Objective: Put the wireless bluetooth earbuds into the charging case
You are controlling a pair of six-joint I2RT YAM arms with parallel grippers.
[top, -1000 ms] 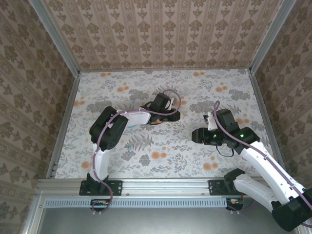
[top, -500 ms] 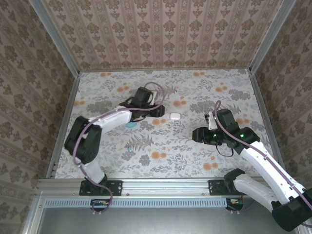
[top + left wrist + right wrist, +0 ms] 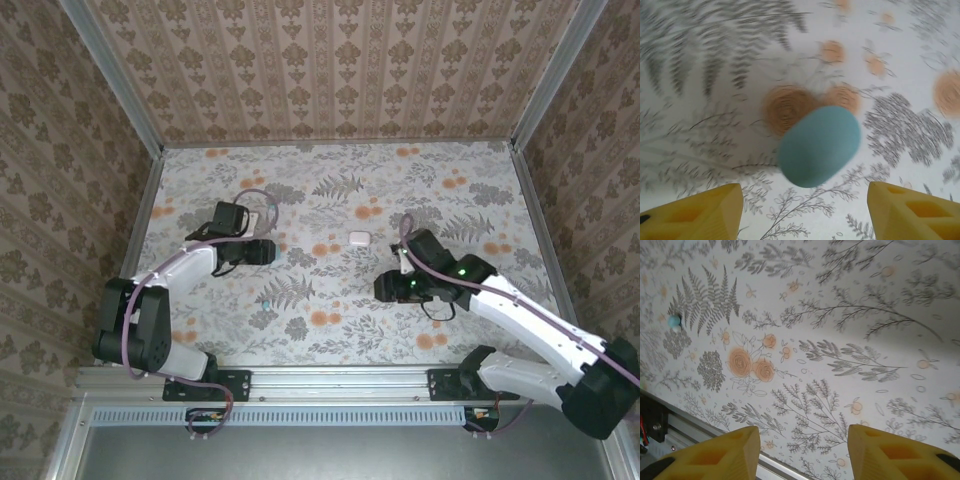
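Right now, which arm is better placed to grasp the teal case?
Left. The left gripper, open, hangs over the teal case, framed between its fingers; the right gripper faces patterned table.

Overall light: bright, even and diffuse from above, with no glare on the table (image 3: 330, 190).
Shadows, top view: faint and soft-edged, lying close under the right arm (image 3: 520, 312).
Left wrist blur: heavy motion smear. The floral print streaks, worst at far left, and the teal case (image 3: 819, 146) has fuzzy edges.
Sharpest there: the yellow fingers (image 3: 695, 215) of the left gripper (image 3: 804, 210), at the near edge.
Right wrist focus: print crisp at centre and softer toward the far corners. The teal earbud (image 3: 674, 321) is a small soft dot.
Right wrist tone: dull grey shade over the far right, with a paler band nearer.
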